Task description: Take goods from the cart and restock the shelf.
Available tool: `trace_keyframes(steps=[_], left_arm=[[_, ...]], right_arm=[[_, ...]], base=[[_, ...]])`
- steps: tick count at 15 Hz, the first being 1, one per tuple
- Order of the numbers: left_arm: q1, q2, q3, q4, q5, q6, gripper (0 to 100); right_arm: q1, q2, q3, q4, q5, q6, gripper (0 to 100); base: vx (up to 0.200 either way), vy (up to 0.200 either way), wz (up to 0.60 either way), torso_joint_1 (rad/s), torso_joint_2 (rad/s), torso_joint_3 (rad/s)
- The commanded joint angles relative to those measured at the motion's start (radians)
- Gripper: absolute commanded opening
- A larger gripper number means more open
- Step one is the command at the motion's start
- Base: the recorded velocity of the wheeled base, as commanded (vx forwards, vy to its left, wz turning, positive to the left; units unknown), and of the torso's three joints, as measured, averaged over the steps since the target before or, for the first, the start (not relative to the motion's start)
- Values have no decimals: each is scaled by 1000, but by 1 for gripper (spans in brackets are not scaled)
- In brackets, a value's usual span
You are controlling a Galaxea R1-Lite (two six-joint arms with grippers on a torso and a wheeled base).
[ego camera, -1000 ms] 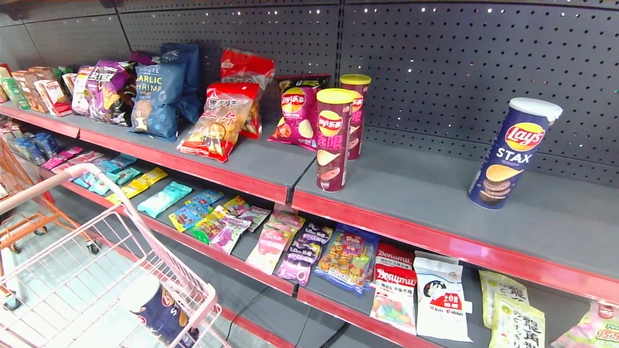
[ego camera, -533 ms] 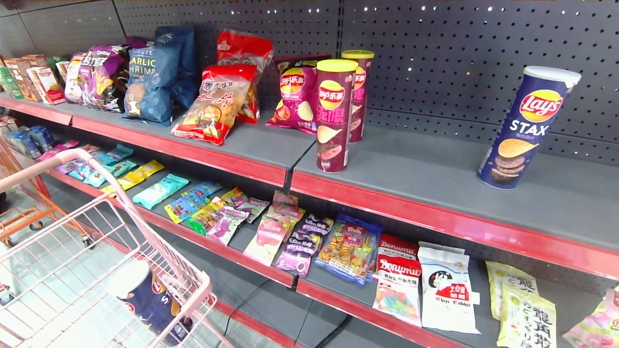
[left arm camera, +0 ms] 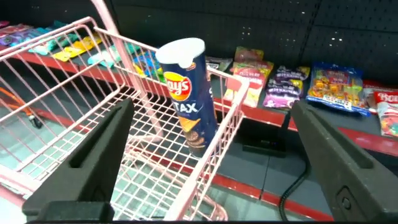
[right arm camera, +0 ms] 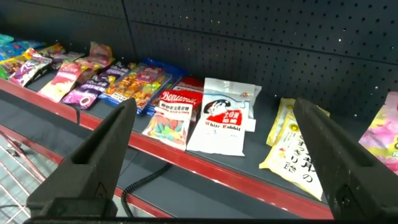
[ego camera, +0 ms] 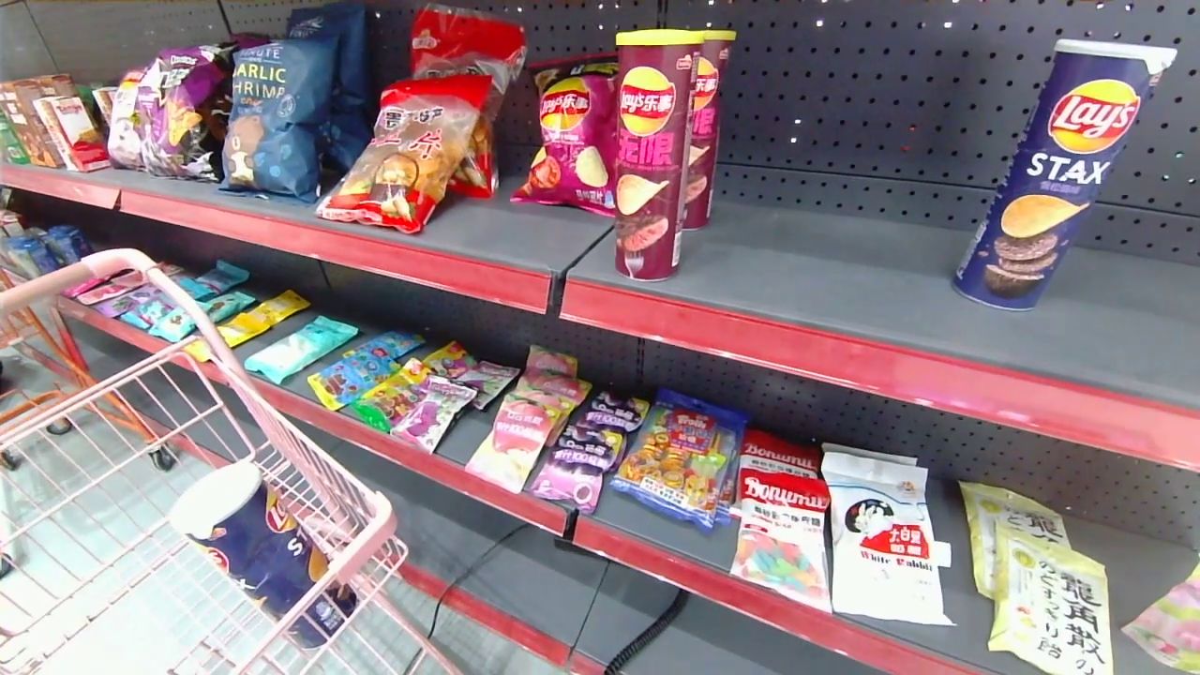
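One blue can with a white lid stands inside the pink cart. It sits in the cart's front corner, against the wire wall on the shelf side, and tilts slightly. The left gripper hangs over the cart with its two dark fingers spread wide and nothing held. From the left wrist, the can is framed in the gap between them, apart from both.

Above the cart, the upper shelf carries a row of snack bags. A dark blue bag leans on the back panel, and a red bag slumps forward beside it. Up and to the right of the cart stand two purple cans with yellow lids, one close behind the other. Farthest right from the cart, a second blue can stands alone, upright, on that same shelf.

Just past the cart's front, the lower shelf holds flat packets of sweets lying side by side. To the right of the cart on that shelf are a red packet and, touching it, a white bag. A black cable runs along the floor below.

The right gripper is off to the cart's right, in front of the lower shelf. Its fingers are wide apart and empty, with the white bag showing between them.
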Motion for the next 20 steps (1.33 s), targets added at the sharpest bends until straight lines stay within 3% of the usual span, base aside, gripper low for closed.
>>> trace_keyframes(steps=[1,5,6,7,8,9,10,11,16,20], left_arm=[[1,0,0,0,5,1,100],[1,4,-21,-26,20,-1,100],[-17,142,-179,-69,31,-33,100],[-40,283,-307,-80,31,-131,100],[-45,319,-354,-81,34,-145,100],[-20,379,-385,-60,97,-107,100],[-6,385,-374,-38,144,-101,100],[1,421,-362,11,229,-102,100],[-2,471,-350,9,226,-97,100],[-3,441,-265,11,150,-97,100]], right_arm=[[1,1,0,0,0,0,100],[1,1,0,0,0,-2,100],[0,1,0,0,0,-2,100],[1,1,0,0,0,-2,100],[0,1,0,0,0,0,100],[0,1,0,0,1,-2,100],[0,1,0,0,1,-2,100],[0,1,0,0,1,-2,100],[1,1,0,0,1,-3,100],[1,1,0,0,1,-3,100]], base=[[0,0,0,-27,100,66],[0,0,0,-4,14,10],[0,0,0,0,0,0],[0,0,0,0,0,0],[0,0,0,0,0,0],[0,0,0,0,0,0],[0,0,0,0,0,0],[0,0,0,0,0,0],[0,0,240,0,1,2],[0,0,300,0,2,1]])
